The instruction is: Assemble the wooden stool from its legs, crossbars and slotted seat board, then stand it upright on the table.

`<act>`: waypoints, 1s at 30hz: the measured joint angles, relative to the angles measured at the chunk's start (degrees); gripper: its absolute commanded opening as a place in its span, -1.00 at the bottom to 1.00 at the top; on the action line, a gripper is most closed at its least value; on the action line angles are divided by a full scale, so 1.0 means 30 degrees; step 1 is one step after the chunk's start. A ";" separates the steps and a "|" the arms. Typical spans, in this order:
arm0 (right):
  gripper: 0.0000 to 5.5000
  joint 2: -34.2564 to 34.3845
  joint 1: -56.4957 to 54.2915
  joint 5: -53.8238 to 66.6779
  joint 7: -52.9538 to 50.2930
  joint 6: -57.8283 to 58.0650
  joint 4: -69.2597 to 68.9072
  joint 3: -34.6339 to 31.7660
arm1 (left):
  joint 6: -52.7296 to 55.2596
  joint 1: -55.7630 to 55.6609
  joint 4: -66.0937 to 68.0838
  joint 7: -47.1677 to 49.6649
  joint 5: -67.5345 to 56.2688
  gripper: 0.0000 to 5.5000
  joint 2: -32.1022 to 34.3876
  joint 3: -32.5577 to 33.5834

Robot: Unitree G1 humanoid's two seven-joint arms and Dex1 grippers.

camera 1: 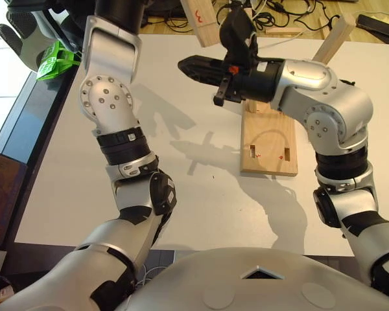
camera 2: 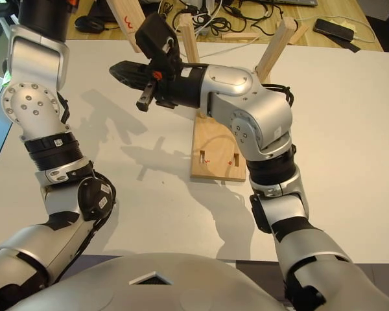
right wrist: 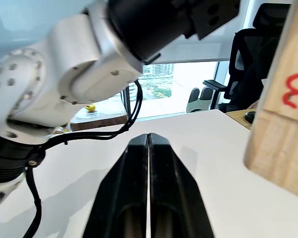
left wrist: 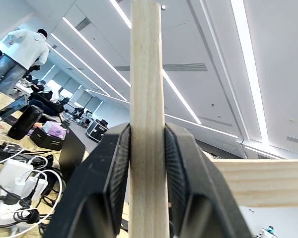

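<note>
Leg [left wrist: 148,59] is clamped between left gripper [left wrist: 148,144] fingers [left wrist: 114,168], raised off the table [camera 1: 181,194]. Crossbar [left wrist: 258,181] comes in at its side, joint hidden. Right gripper [camera 1: 187,65] is pinched shut on nothing, hovering over table. Seat board [camera 1: 267,162] lies flat, near slots [camera 1: 254,151] open, other legs [camera 2: 275,42] up at far end. Probably next: lower leg square into a slot, no twist. Right arm overhangs board, cables [camera 1: 292,10] behind.

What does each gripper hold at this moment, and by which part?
The left gripper holds a wooden bar partway along its length, clamped on two opposite faces. The right gripper is shut and holds nothing.
</note>
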 measured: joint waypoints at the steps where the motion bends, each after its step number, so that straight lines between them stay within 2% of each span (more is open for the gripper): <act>1: -1.00 0.0132 -0.0241 -0.0361 -0.0062 -0.0138 0.0407 0.0141 | 0.0133 0.0147 -0.0330 0.0112 -0.0308 -0.65 -0.0038 -0.0112; 10: -1.00 0.0454 -0.1143 -0.2230 -0.0425 -0.1620 0.2338 0.0349 | 0.0398 0.0612 -0.1103 0.0836 -0.1067 -0.65 -0.0123 -0.0483; 30: -1.00 0.0054 -0.2510 -0.3934 -0.1190 -0.3678 0.4778 -0.1699 | 0.1044 0.1177 -0.1535 0.0975 -0.2205 -0.65 0.1401 -0.0186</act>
